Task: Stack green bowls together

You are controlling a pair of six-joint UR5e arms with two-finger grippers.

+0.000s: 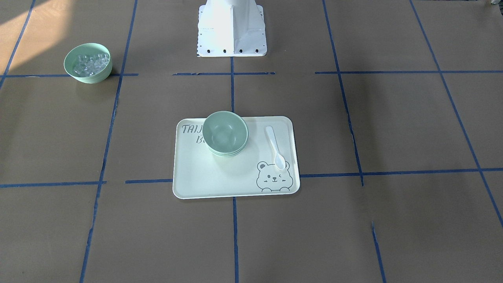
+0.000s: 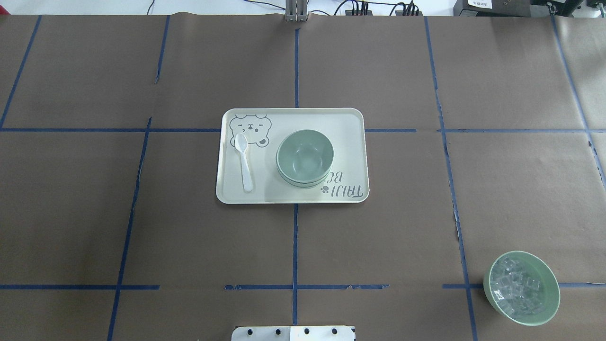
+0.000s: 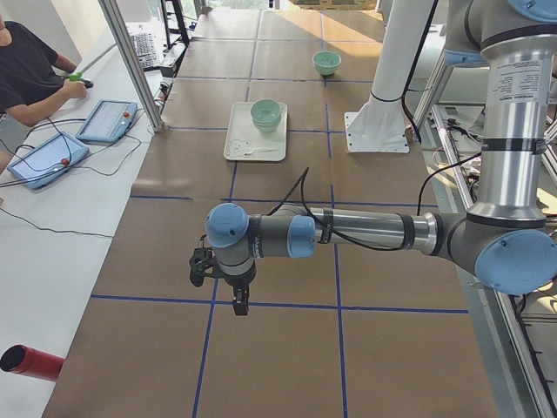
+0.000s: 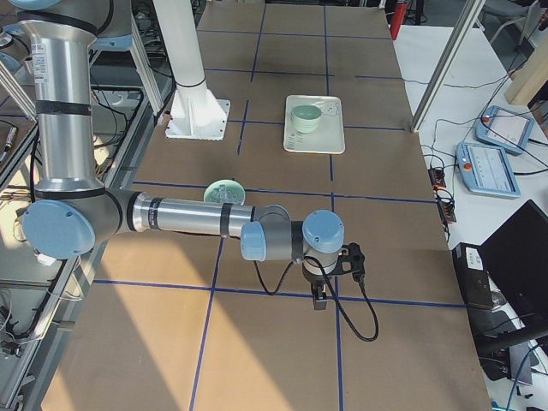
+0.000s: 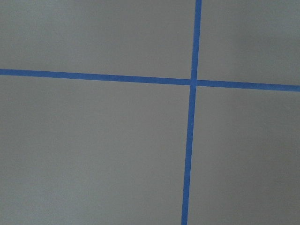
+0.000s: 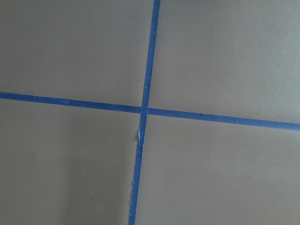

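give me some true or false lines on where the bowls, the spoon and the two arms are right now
1. The green bowls sit nested in one stack on the tray. True.
2. The spoon lies inside the top bowl. False: it lies flat on the tray beside the stack, its scoop end by the bear print.
3. The bowl of ice cubes stands on the tray too. False: it stands on the brown table cover, well away from the tray, on the robot's right.
4. Neither arm touches a bowl. True: the left tool and the right tool hang over bare table near the two ends, far from the tray.
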